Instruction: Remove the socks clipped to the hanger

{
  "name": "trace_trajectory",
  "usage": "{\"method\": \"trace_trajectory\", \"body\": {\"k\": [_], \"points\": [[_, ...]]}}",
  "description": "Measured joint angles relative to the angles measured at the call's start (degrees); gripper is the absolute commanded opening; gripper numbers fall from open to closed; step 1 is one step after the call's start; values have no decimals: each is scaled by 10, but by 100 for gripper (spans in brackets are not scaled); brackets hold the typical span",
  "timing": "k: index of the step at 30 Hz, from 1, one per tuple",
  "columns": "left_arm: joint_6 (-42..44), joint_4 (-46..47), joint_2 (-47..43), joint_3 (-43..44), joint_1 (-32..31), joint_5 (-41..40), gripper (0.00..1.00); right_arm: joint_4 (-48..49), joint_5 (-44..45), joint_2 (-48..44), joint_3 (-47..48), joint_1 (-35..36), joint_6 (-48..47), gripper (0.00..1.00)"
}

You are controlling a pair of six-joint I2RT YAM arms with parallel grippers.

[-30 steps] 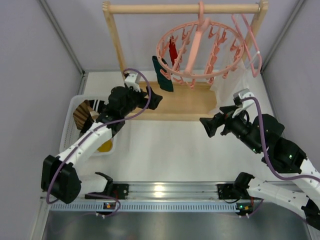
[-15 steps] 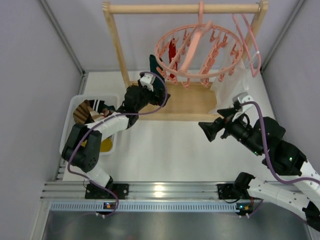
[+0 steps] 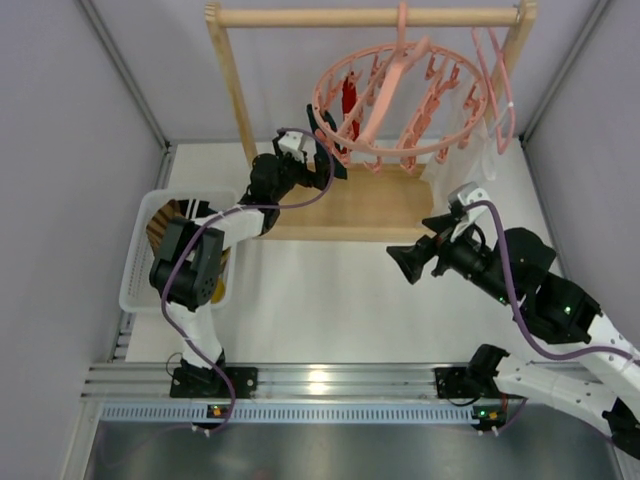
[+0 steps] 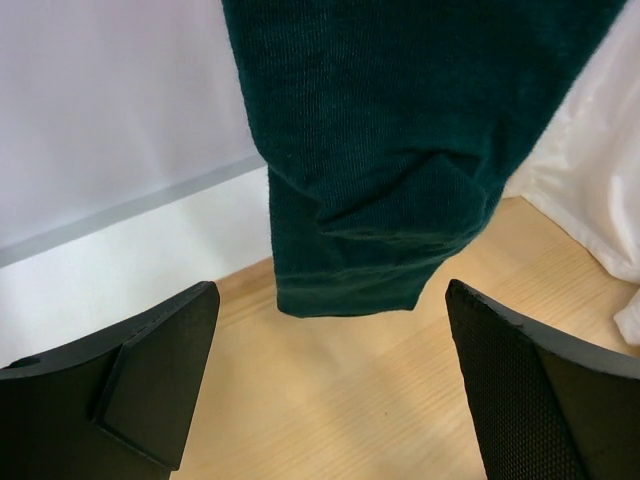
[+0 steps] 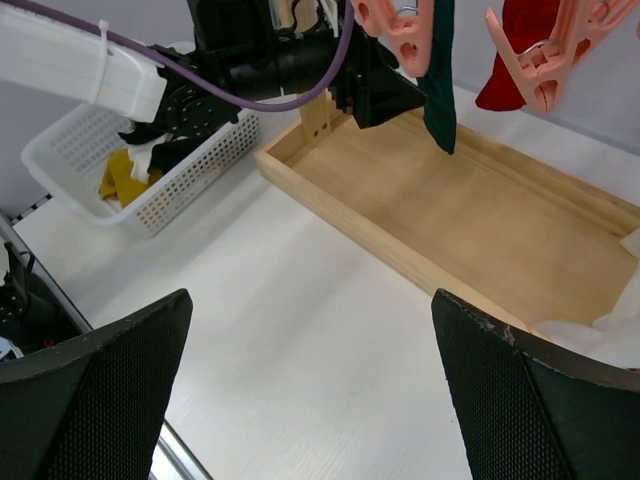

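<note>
The round pink hanger [image 3: 400, 95] hangs by its hook from the wooden rack's bar. A dark teal sock [image 4: 380, 150] hangs clipped at its left edge, and a red sock [image 3: 348, 98] hangs just behind it. My left gripper [image 3: 320, 158] is open right at the teal sock's lower end. In the left wrist view the sock's tip hangs just beyond the gap between the open fingers [image 4: 150, 380], untouched. My right gripper [image 3: 405, 262] is open and empty over the white table, facing the rack. Its view shows the teal sock [image 5: 438, 70] and the red sock [image 5: 515, 50] under pink clips.
A white basket [image 3: 135, 285] at the left holds removed socks, one striped, one yellow. The rack's wooden base tray [image 3: 380, 205] lies under the hanger. A large white garment [image 3: 465, 150] hangs on a plain pink hanger [image 3: 497, 80] at the right.
My left arm has stretched from beside the basket towards the rack, bringing its open gripper up to the teal sock. The right gripper has edged left. The ring hanger has swung slightly.
</note>
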Motion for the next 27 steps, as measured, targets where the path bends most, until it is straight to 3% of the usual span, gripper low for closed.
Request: {"method": "trace_trajectory", "body": {"k": [11, 13, 17, 18, 23, 27], "points": [[-8, 50, 64, 50, -2, 71, 98, 21, -8, 59, -3, 0, -20, 100], [-10, 59, 66, 50, -6, 73, 93, 22, -8, 69, -3, 0, -24, 99], [-17, 75, 66, 50, -19, 64, 25, 23, -8, 74, -3, 0, -29, 99], [-19, 77, 66, 51, -21, 61, 2, 23, -8, 74, -3, 0, -30, 99], [-23, 85, 69, 53, -27, 41, 0, 28, -7, 68, -7, 0, -30, 99], [-29, 91, 53, 25, -34, -37, 0, 33, -3, 58, -10, 0, -30, 100]]}}
